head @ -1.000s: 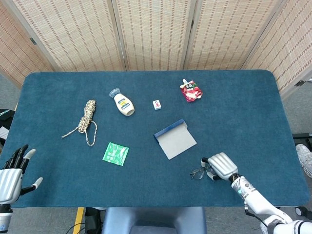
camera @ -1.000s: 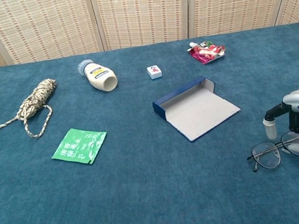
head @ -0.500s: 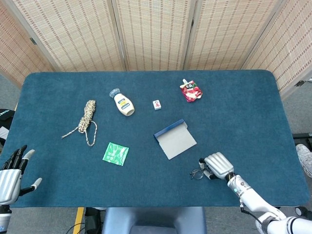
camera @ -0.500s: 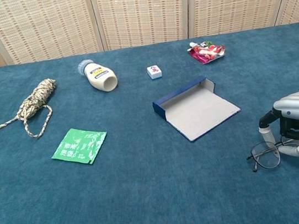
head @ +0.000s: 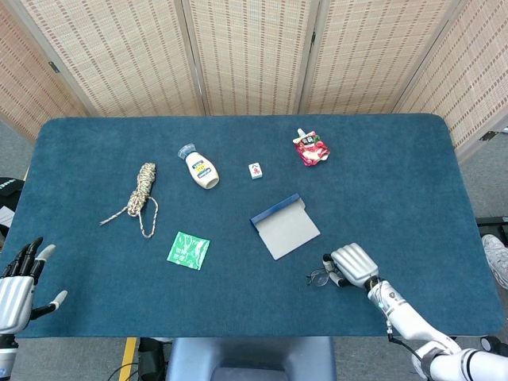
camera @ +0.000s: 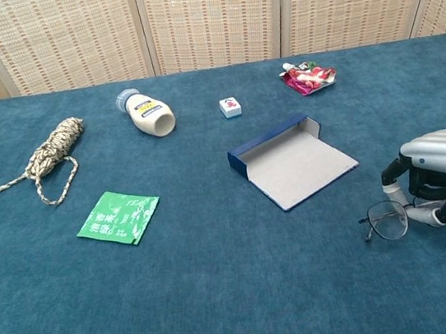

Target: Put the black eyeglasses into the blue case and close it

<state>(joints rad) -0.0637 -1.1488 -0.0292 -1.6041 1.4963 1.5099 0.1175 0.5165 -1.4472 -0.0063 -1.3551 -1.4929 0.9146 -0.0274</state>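
Blue felt is covering the surface (head: 397, 175), where the right hand (head: 352, 264) is curling its fingers over one end of the black eyeglasses (camera: 387, 221) at the lower right of the head view. In the chest view the lens is tipped up from the felt while the fingers (camera: 393, 184) are closing round the frame's far side; whether the glasses are truly being pinched or only being touched cannot be told. The blue case (head: 285, 227) is lying open just up and to the left of the glasses, near the centre of the frame, its grey inside facing up. The left hand (head: 17, 288) is hanging at the lower left corner, above the surface, fingers spread and holding nothing.

By the look of things, the grasping step is in hand and nothing is yet in the case. The next move is likely calling for a firm hold on the frame, a lift clear of the felt, and a short carry to the grey lining before the lid is folded over.
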